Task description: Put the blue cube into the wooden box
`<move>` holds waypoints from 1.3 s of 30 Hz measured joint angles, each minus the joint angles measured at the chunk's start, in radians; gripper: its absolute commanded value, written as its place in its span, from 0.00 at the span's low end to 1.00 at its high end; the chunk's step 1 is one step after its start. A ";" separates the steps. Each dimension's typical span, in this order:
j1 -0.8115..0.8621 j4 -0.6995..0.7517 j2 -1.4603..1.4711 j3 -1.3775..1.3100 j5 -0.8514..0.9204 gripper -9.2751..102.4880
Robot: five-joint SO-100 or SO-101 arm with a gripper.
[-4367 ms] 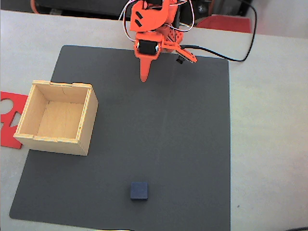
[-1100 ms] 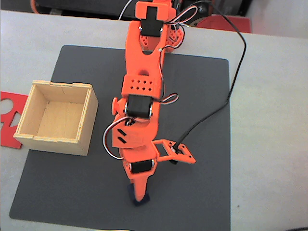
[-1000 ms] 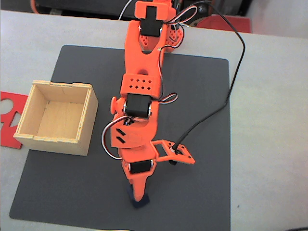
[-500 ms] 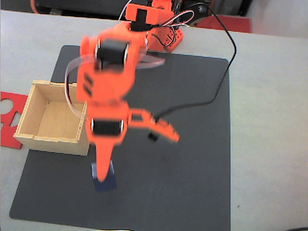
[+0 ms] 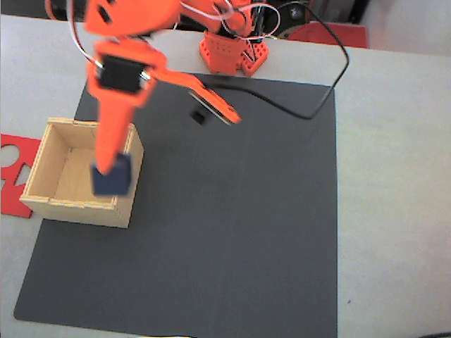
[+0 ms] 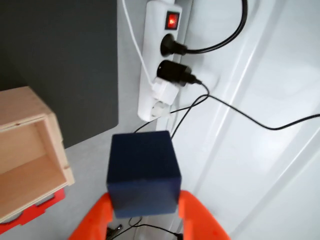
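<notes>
The dark blue cube (image 5: pixel 112 175) hangs in the air, pinched at the tip of my orange gripper (image 5: pixel 109 169), which is shut on it. In the fixed view the cube is over the right side of the wooden box (image 5: pixel 46 155), above its right wall and inner floor. The wrist view shows the blue cube (image 6: pixel 143 172) held between my two orange fingers (image 6: pixel 199 220), with the wooden box (image 6: pixel 31 165) open at the lower left.
A black mat (image 5: pixel 239 211) covers the table. A flat red cut-out sheet (image 5: pixel 10 172) lies left of the box. The arm's base (image 5: pixel 232 51) and a black cable (image 5: pixel 317 98) are at the back. A white power strip (image 6: pixel 162 55) with plugs shows in the wrist view.
My arm has lifted the cube off the mat's front and swung it up and left, from beside the box's front corner to over the box.
</notes>
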State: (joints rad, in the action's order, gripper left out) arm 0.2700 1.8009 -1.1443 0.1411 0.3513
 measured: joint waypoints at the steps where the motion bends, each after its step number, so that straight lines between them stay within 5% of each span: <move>1: 0.009 0.000 -0.048 0.081 -0.006 0.09; 8: 0.213 0.002 -0.199 0.514 -0.023 0.09; 20: 0.471 -0.063 -0.192 0.557 0.087 0.09; 39: 0.360 -0.186 0.025 0.558 0.133 0.09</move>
State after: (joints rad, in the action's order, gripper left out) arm 0.6305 1.6153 -1.1198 0.6995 0.4847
